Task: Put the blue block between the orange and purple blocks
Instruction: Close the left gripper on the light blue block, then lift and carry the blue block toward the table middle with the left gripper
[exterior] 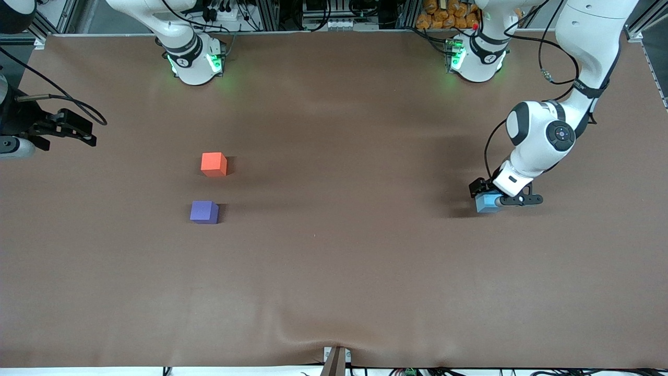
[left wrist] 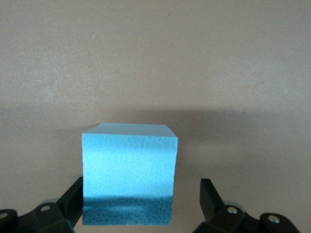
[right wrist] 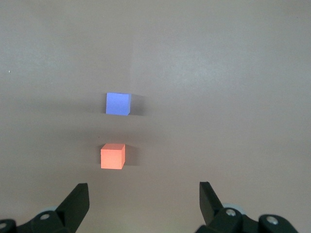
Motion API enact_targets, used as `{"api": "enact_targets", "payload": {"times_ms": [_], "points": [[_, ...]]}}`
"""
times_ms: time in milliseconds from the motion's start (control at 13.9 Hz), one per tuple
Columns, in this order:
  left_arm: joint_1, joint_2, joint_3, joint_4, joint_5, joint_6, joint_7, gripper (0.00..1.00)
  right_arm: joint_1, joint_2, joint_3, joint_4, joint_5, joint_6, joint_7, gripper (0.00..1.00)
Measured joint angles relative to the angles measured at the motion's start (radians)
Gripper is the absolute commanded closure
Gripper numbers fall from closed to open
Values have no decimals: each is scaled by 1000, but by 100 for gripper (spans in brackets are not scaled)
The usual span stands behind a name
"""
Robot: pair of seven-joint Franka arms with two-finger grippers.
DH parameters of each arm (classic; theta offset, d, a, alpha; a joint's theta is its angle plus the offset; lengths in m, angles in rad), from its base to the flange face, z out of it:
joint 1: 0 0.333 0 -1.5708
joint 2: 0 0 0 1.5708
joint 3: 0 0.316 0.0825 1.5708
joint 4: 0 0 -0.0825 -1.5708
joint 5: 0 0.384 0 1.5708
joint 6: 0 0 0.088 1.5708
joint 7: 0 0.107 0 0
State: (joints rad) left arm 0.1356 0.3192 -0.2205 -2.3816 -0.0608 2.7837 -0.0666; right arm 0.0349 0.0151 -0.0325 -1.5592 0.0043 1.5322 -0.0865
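Brown worktop (exterior: 334, 271), cabling along its base edge, left gripper (exterior: 502, 197) spread open astride blue block (exterior: 488, 202) – one finger touching – right gripper (exterior: 65, 128) open, waiting at the worktop's edge.

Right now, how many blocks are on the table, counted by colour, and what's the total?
Small light sky-blue matte cube: 1
Small bright orange-red matte cube: 1
Small dark violet-purple matte cube: 1
Total: 3
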Motion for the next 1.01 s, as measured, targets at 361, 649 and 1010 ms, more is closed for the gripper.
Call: {"api": "enact_targets", "payload": {"times_ms": [361,649,1010], "points": [[24,0,3,19,0,2,3,12,1,1,0,0,0,0,0,0],[26,0,3,20,0,2,11,89,1,3,1,0,0,0,0,0],[26,-3,2,20,0,1,47,100,2,8,1,0,0,1,0,0]]}}
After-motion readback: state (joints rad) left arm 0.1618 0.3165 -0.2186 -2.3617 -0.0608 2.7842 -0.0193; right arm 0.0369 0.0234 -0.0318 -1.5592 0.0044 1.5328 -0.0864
